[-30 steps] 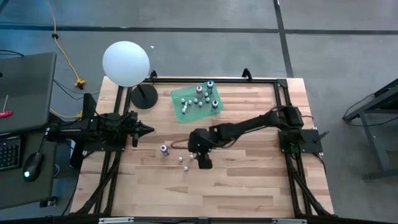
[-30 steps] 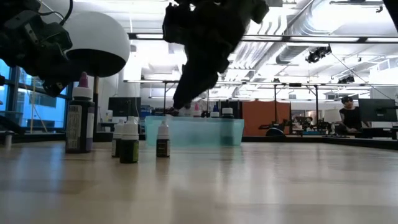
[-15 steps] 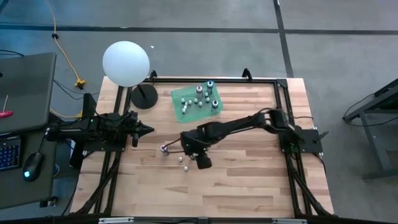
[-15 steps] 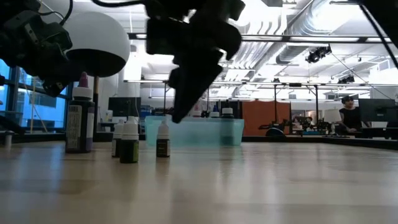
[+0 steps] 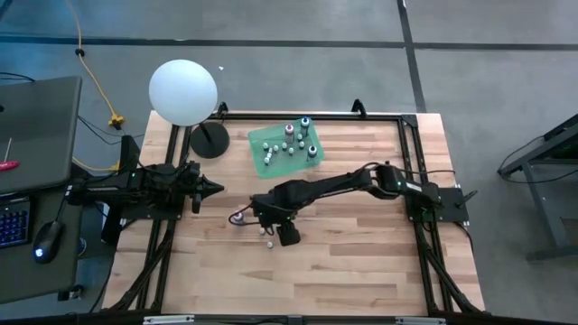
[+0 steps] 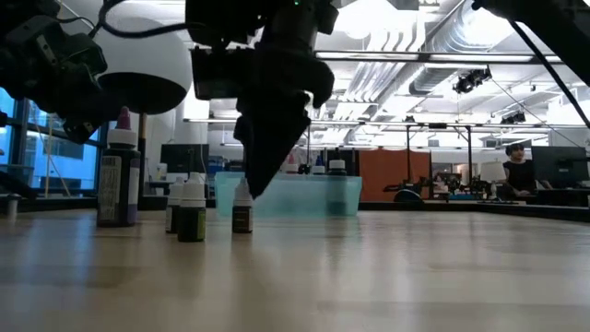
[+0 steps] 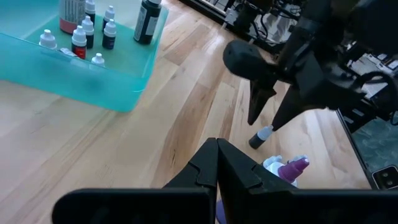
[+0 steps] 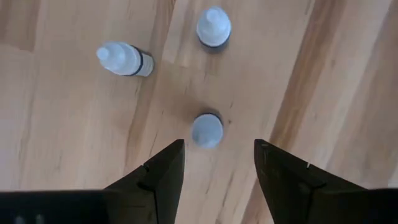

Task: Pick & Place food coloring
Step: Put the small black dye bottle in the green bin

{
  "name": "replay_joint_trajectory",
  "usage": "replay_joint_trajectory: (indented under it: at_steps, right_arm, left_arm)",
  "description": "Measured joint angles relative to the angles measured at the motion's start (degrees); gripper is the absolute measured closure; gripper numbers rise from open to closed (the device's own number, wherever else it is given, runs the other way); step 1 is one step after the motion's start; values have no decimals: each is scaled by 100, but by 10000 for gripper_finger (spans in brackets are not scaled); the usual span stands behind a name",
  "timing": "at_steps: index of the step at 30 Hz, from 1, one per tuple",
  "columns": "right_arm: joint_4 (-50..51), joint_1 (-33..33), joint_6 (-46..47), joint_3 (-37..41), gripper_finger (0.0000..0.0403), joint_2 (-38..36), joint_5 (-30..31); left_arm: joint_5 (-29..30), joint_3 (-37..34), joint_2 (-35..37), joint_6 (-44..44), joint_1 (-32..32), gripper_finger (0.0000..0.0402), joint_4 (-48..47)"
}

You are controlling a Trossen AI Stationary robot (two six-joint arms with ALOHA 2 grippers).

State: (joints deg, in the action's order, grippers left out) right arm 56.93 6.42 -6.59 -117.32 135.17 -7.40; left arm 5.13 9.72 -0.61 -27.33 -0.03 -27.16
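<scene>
The right pincer [image 8: 214, 163] was seen poised directly above a small white-capped bottle [image 8: 206, 130] on the bench [image 5: 361, 271], its two fingers spread apart with the cap framed in the gap between them and nothing gripped. In the high view the right pincer [image 5: 263, 219] was placed over the middle-left of the bench, the arm stretched out from its base on the right side. Two more small bottles [image 8: 213, 27] were visible beyond the framed one in the right wrist view, one upright and one [image 8: 124, 59] shown more from the side. A larger purple-bodied bottle [image 5: 237, 217] was found just to the left of the pincer, its pointed purple tip [image 7: 292, 168] also caught in the left wrist view. At bench height, the dark bottle with its purple cap [image 6: 119, 180] was seen standing at the left, with small white-capped bottles [image 6: 192, 210] beside it and one [image 6: 241, 207] right under the descending pincer tip. The rest of the food coloring was gathered in the teal tray [image 5: 260, 159] toward the far side of the bench, bottles upright inside [image 7: 79, 41]. The left pincer [image 5: 215, 189] was held at the left edge of the bench, fingers pressed together and empty. A white globe lamp [image 5: 183, 91] was placed at the far left corner.
</scene>
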Motion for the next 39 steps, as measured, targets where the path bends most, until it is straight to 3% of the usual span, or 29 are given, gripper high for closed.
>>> replay_joint_trajectory:
  at_steps: [39]
  right_arm:
    - [-348, 190, -42, 17, 279, 20, 192]
  left_arm:
    - [-1, 0, -1, 0, 1, 401, 0]
